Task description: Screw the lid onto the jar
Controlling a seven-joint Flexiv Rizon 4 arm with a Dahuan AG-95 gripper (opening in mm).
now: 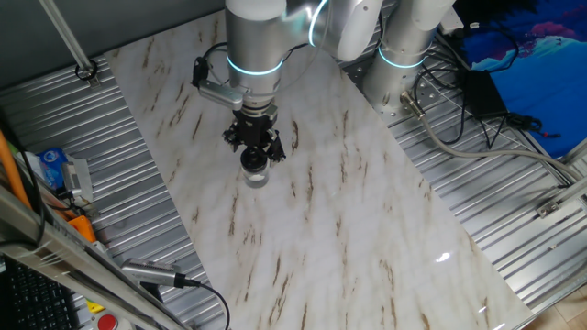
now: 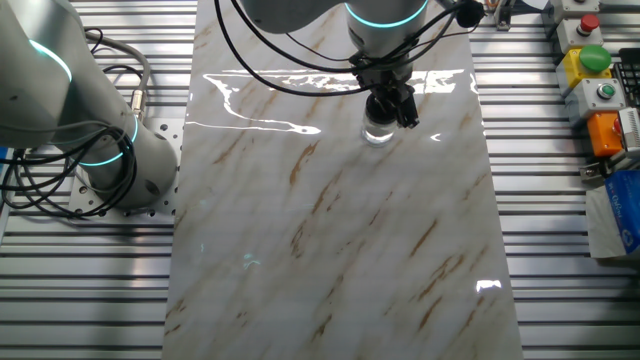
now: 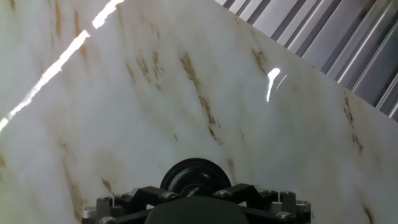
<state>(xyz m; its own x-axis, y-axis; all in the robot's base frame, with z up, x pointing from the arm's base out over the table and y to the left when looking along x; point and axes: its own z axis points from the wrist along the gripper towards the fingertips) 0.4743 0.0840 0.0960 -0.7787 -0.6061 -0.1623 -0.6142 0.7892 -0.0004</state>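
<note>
Gripper [image 1: 254, 152] over the jar [image 1: 256, 176] on the marbled worktop [image 1: 348, 229].
One fixed view: clear glass jar, black lid [image 1: 253, 160] on top, fingers closed around it. The other fixed view: same, jar upright. Hand view: round black lid, glossy, at the bottom edge.

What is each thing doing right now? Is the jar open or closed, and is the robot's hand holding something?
jar: standing upright on the marble table, right under the hand.
lid: sitting on top of the jar; cannot tell if it is screwed tight.
hand: down over the lid, its fingers around it; it looks closed on the lid.
table: bare marble around the jar.
</note>
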